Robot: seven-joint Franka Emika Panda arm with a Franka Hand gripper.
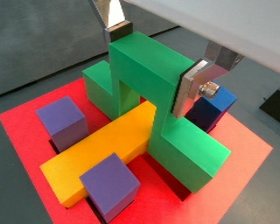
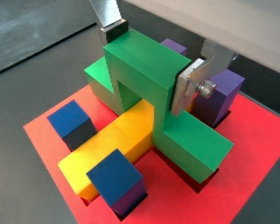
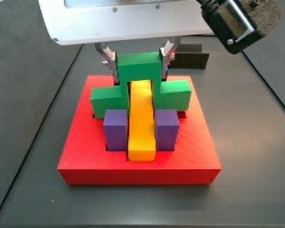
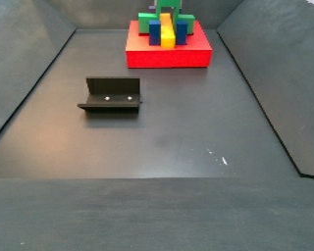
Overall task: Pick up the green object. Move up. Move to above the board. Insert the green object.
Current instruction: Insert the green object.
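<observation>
Pincer (image 1: 154,59) clamping green object (image 1: 149,74), just above board (image 1: 254,153), straddling yellow bar (image 1: 101,153)

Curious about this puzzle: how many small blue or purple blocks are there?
4: one block and another flank the yellow bar; a third sits beside the tool, which grips the green piece; a fourth peeks out behind it, mostly hidden.
</observation>
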